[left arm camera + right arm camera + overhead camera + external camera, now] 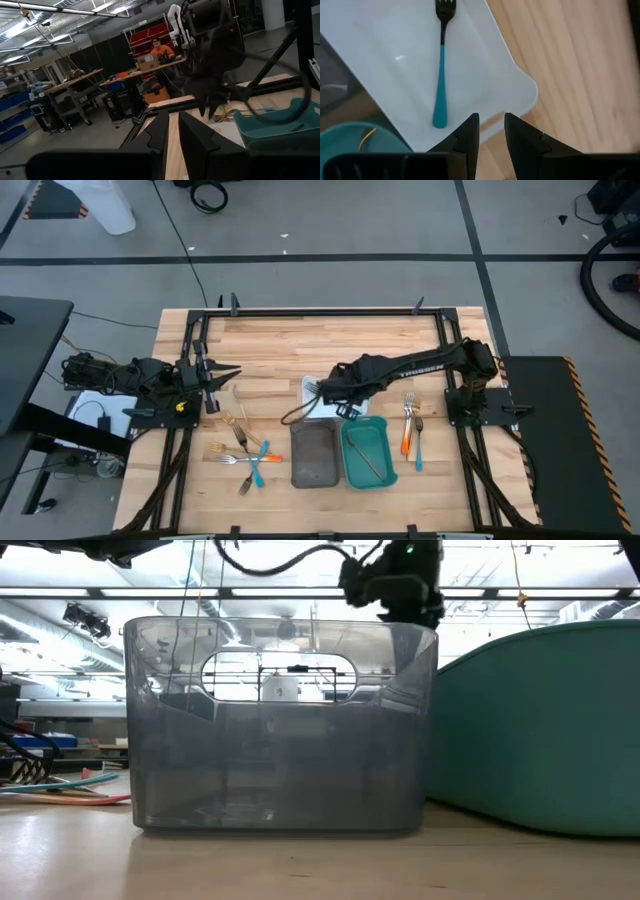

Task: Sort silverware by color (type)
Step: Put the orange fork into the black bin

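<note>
My right gripper hangs open above the white tray, pointing steeply down, with nothing between its fingers. A fork with a teal handle and a dark head lies flat on that tray's floor. In the high view the right gripper covers most of the white tray. Loose silverware with orange, blue and gold handles lies on the wood at the left. Other forks lie at the right. My left gripper waits level at the table's left edge, with a narrow empty gap.
A grey tray and a teal tray stand side by side near the front edge. A gold piece lies in the teal one. Bare wood stretches across the far half of the table. A person sits in the room beyond.
</note>
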{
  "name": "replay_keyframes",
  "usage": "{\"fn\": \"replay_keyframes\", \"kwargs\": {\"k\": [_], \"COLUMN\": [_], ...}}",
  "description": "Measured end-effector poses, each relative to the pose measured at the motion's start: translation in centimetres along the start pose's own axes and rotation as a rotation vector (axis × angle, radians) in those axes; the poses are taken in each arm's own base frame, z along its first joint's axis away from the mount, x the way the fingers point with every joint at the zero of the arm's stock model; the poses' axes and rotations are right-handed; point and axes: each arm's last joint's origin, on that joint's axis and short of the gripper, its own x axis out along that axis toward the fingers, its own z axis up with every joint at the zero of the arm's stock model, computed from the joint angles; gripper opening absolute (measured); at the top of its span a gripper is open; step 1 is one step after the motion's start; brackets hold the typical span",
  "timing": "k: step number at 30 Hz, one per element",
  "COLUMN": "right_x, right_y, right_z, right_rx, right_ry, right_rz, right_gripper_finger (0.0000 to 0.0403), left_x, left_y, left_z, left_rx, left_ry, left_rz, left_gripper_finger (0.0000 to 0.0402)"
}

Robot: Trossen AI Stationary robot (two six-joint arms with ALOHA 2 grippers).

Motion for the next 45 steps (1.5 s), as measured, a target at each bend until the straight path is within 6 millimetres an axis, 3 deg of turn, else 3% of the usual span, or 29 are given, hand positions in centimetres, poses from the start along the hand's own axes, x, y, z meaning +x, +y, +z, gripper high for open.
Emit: {"fn": "replay_keyframes", "kwargs": {"k": [11, 19, 23, 29, 37, 45], "right_x": [-5.2, -5.7, -4.3, -2.6, -0.6, 3.1], "right_y": [-0.9, -1.1, -1.4, -2.7, -4.3, -4.6], "right_z": [-3.5, -4.4, -4.9, -7.2, -10.7, -13.6], "right_rx": [0.086, 0.118, 0.151, 0.229, 0.449, 0.655], "right_ry": [-0.108, -0.052, 0.019, 0.147, 0.226, 0.278], "right_rz": [-0.052, -0.038, -0.040, -0.012, 0.057, 0.118], "right_gripper_finger": [0.0095, 0.0095, 0.0095, 0.0095, 0.0095, 0.0095], "left_x": [0.0, 0.0, 0.0, 0.0, 0.0, 0.0], "left_y": [0.0, 0.0, 0.0, 0.0, 0.0, 0.0], "left_z": [0.0, 0.0, 0.0, 0.0, 0.0, 0.0], "left_rx": [0.000, -0.001, -0.001, -0.001, 0.000, 0.012], "left_ry": [0.000, -0.001, -0.001, 0.000, -0.001, -0.001], "left_rz": [0.000, 0.000, 0.000, 0.000, 0.001, 0.001], "left_gripper_finger": [0.0050, 0.0050, 0.0050, 0.0050, 0.0050, 0.0050]}}
